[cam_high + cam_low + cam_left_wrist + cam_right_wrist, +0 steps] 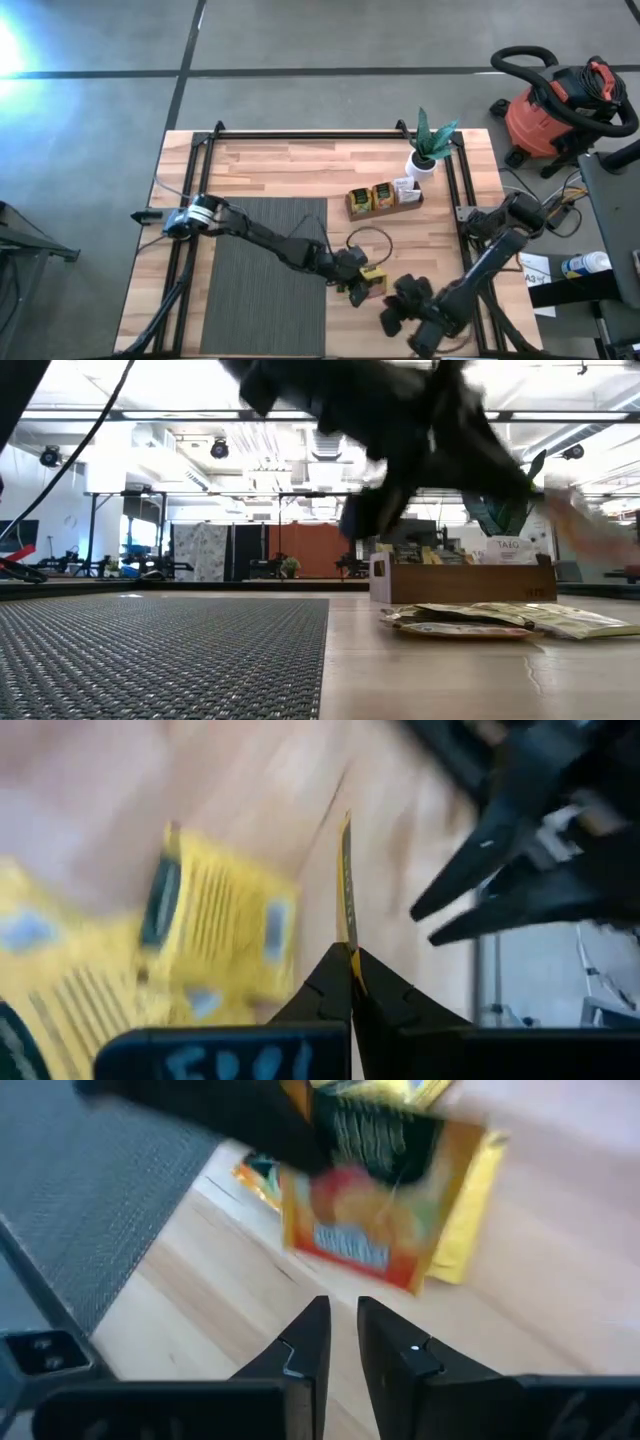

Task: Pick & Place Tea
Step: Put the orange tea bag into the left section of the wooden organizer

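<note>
Left gripper (350,982) is clamped on a yellow tea sachet (346,885), held edge-on above the loose sachets (500,620); its print is unreadable. Right gripper (343,1342), fingers slightly parted, holds nothing. A card in the wooden tray (460,582) reads "TAZO".

The wooden table (300,170) sat mid-frame in the high view, with a black frame along its edges. A grey ribbed mat (265,280) covered its lower left part. Toward the upper right stood a small wooden tray (385,203) of sachets and a potted plant (428,150). Yellow tea sachets (500,622) lay loose near the lower centre.
</note>
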### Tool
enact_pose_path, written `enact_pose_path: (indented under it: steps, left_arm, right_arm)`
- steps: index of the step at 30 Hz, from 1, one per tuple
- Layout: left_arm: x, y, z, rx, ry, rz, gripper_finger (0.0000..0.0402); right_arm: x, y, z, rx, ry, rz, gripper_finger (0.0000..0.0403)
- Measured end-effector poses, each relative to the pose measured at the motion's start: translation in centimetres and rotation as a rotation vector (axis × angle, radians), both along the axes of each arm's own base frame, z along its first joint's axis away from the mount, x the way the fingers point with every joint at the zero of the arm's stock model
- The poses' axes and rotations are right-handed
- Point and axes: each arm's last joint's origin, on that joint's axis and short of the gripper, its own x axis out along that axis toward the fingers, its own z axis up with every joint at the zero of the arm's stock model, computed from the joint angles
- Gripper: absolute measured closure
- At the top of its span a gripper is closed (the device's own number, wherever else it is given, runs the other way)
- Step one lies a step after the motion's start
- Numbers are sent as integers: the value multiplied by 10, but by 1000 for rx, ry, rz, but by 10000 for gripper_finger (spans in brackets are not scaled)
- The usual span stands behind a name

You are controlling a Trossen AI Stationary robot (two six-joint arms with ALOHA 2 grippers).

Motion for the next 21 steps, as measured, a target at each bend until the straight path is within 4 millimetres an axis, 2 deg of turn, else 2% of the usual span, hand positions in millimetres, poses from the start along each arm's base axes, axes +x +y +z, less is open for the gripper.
enact_pose_path:
  steps: [4, 6, 9, 13, 16, 21]
  left_arm:
    - [-5, 28, 44, 97, -85, 42, 401]
    - [-7, 50, 61, 170, -119, 68, 401]
    - [-7, 89, 76, 272, -146, 101, 401]
    - [-2, 150, 75, 302, -136, 155, 401]
    - [1, 185, 67, 330, -118, 185, 401]
    - [9, 207, 62, 401, -140, 136, 401]
  right_arm:
    - [-18, -3, 35, -77, -45, -33, 349]
    - [-26, -5, 47, -109, -66, -63, 349]
    - [-35, -10, 58, -148, -75, -93, 349]
    - [-38, -12, 62, -175, -71, -100, 349]
    - [-38, -13, 58, -176, -69, -112, 349]
    - [-41, -16, 51, -159, -63, -151, 349]
